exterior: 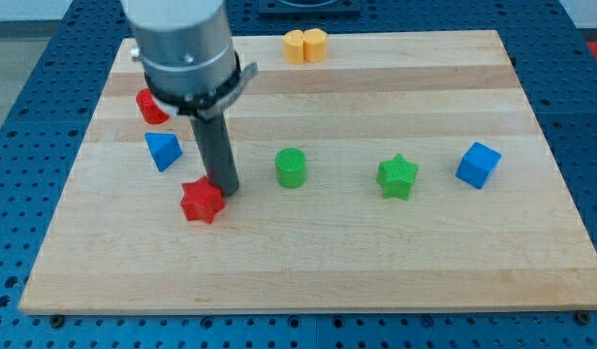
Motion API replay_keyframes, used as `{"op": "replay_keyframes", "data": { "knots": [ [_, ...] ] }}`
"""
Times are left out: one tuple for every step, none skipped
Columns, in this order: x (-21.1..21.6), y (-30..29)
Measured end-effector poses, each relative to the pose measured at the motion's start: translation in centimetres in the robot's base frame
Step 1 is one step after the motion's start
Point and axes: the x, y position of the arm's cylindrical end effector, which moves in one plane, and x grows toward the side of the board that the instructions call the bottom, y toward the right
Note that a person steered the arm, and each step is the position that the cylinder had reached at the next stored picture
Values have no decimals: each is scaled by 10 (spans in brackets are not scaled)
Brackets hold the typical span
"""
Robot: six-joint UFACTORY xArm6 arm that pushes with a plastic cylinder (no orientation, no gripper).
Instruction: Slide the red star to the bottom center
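The red star (202,202) lies on the wooden board (308,262), left of centre and below the middle row of blocks. My tip (223,188) touches the star's upper right side. The rod rises from there to the arm's grey body, which hides part of the red cylinder (145,107) at the view's upper left.
A blue triangular block (163,150) sits left of the rod. A green cylinder (292,167), a green star (397,176) and a blue cube (478,165) form a row to the right. Two yellow-orange blocks (305,45) sit at the top edge.
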Motion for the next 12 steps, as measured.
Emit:
{"op": "replay_keyframes", "data": {
  "knots": [
    [-1, 0],
    [-16, -11],
    [-18, -52],
    [-13, -101],
    [23, -107],
    [51, -52],
    [56, -23],
    [56, -70],
    [44, -122],
    [6, -126],
    [5, -93],
    [24, -44]
  ]
}}
